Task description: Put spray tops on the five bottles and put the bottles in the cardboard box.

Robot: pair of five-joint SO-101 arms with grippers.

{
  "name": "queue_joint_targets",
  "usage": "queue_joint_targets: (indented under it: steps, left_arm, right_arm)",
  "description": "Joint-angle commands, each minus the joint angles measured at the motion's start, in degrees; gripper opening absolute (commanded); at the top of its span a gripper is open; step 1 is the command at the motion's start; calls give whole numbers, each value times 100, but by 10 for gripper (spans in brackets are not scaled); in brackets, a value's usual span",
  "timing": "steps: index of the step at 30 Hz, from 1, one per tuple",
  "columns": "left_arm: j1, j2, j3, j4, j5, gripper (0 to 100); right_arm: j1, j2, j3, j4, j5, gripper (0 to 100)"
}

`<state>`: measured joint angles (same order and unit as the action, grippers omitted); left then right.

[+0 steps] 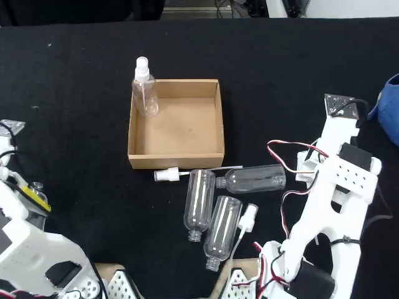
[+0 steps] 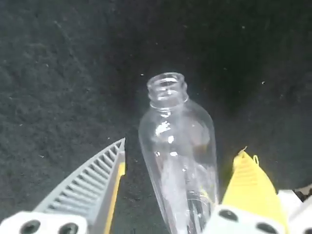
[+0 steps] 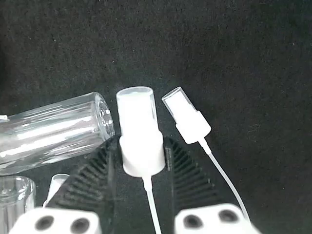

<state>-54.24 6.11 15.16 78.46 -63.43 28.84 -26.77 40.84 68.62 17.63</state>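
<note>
Only the right gripper was loaded on the near side of the cardboard box (image 1: 176, 124).
Near-left of the box, the left gripper (image 2: 182, 147) had an uncapped bottle (image 2: 178, 146) between partly closed jaws, not yet gripped. Near-right, the right gripper (image 3: 141, 142) was clamped on a spray top (image 3: 140, 117), with a second spray top (image 3: 187, 119) just beside. Three open bottles (image 1: 198, 202) lay just before the box, a third spray top (image 1: 167, 175) at its front wall. A capped bottle (image 1: 144, 87) stood in its far left corner.

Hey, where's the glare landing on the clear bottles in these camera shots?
Left wrist view: bright specks on the bottle at its shoulder and neck. Right wrist view: long white streaks along the lying bottle beside the spray top in the right gripper. High view: soft sheen on the lying bottles.
</note>
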Motion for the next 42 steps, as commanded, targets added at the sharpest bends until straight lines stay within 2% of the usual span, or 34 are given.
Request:
queue_joint_targets:
  steps: [1, 10, 12, 14, 16, 18, 27, 29, 33, 39, 42]
  left_arm:
    - [-4, -290, 22, -290, 9, 203]
    - [4, -264, 497, -818, -44, 195]
    - [-31, -299, 462, -782, -44, 137]
    - [-48, -308, 303, -782, -35, 21]
    - [-163, -273, 92, -782, -44, 49]
    - [-207, -220, 4, -782, -53, 23]
    - [-356, 246, -312, -774, -888, 31]
    - [-374, 237, -321, -774, -1134, 74]
    - [-514, 237, -347, -791, -1547, 223]
    - [-875, 237, -338, -782, -2444, 234]
    - [-1007, 237, -338, -826, -2673, 234]
  right_arm:
    - [-70, -57, -101, -132, -35, 11]
    - [-97, -57, -101, -132, -35, 11]
    - [-79, -57, -101, -132, -35, 11]
    - [-79, -57, -101, -132, -35, 11]
    - [-79, -57, -101, -132, -35, 11]
    - [-97, -57, -92, -123, -35, 11]
    - [-70, -57, -92, -123, -35, 11]
    - [-70, -57, -92, -123, -35, 11]
    - [-62, -57, -92, -123, -35, 11]
    - [-97, -57, -92, -123, -35, 11]
    - [-97, -57, -92, -123, -35, 11]
